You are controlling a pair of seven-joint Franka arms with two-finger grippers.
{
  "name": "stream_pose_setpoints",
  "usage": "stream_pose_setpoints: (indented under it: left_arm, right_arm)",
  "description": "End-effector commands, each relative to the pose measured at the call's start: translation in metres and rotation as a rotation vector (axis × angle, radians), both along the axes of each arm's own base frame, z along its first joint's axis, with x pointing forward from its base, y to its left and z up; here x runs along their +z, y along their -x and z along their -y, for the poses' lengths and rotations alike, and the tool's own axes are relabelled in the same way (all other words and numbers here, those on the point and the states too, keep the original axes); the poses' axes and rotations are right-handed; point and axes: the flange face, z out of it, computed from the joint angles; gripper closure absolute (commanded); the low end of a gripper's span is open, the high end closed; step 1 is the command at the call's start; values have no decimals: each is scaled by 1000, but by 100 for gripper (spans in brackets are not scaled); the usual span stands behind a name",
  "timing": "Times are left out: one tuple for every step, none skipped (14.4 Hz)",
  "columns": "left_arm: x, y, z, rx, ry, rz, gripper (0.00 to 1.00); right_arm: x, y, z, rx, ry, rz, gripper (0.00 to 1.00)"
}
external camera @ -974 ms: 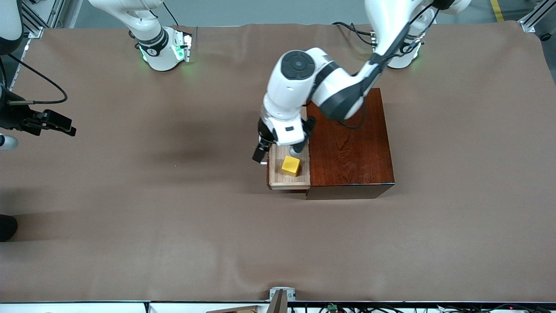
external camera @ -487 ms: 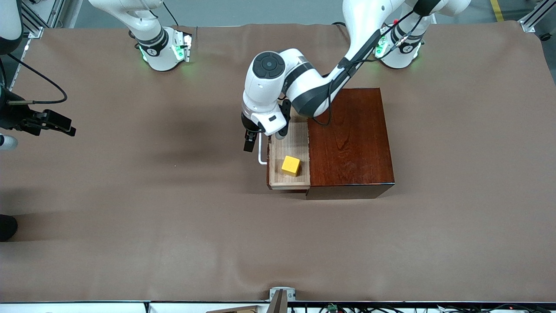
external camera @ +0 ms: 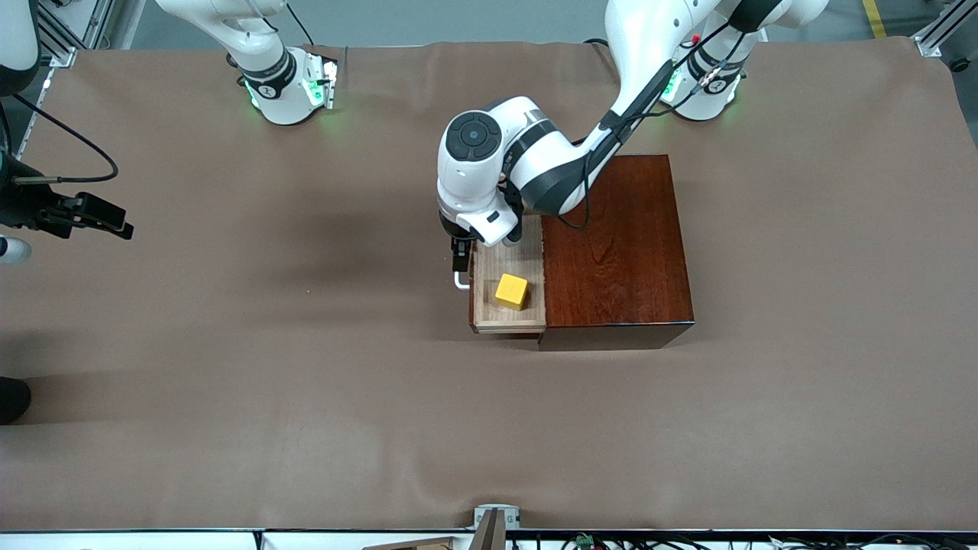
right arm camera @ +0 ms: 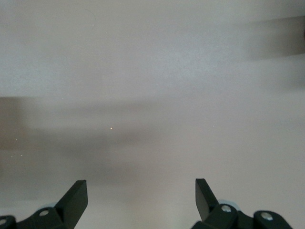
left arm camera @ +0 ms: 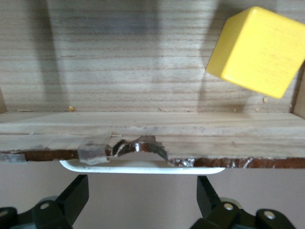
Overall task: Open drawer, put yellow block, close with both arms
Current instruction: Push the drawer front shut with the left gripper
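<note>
The drawer (external camera: 507,315) stands pulled out of the dark reddish box (external camera: 611,244), toward the right arm's end of the table. The yellow block (external camera: 511,291) lies on its pale wood floor (left arm camera: 119,57) and shows as a cube (left arm camera: 257,50) in the left wrist view. My left gripper (external camera: 459,263) is in front of the drawer at the white handle (left arm camera: 142,167). It is open (left arm camera: 142,188), and its fingers (left arm camera: 76,191) stand apart just short of the handle, with nothing between them. My right gripper (right arm camera: 141,185) waits, open, over bare cloth.
Brown cloth (external camera: 306,397) covers the whole table. The box top (external camera: 619,206) lies under the left arm's forearm. My black right gripper, with its cable (external camera: 84,214), hangs in the air at the right arm's end of the table. The drawer's front edge is chipped (left arm camera: 138,145).
My left gripper has come lower and turned at the handle. Block, drawer and right arm have not moved.
</note>
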Motion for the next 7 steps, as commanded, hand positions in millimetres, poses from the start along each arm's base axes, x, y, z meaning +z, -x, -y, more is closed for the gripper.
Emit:
stream_pose_setpoints:
  left_arm:
    - [-5,-7,-6,15,-38,-2,0]
    - [-5,-9,-10,15,-54,2,0]
    - [-6,-10,-12,7,-76,12,0]
    - [-6,-8,-13,-5,-96,20,0]
    - [-9,-5,-13,-14,-120,19,0]
    - [-11,-4,-15,-26,-146,27,0]
    - [-13,-2,-17,-39,-180,33,0]
  right_arm:
    - [6,4,3,8,9,10,0]
    - [5,4,3,8,9,9,0]
    - [5,4,3,8,9,9,0]
    - [5,4,3,8,9,9,0]
    - [5,4,2,10,9,9,0]
    - [5,4,3,8,9,9,0]
    - [5,4,3,8,9,9,0]
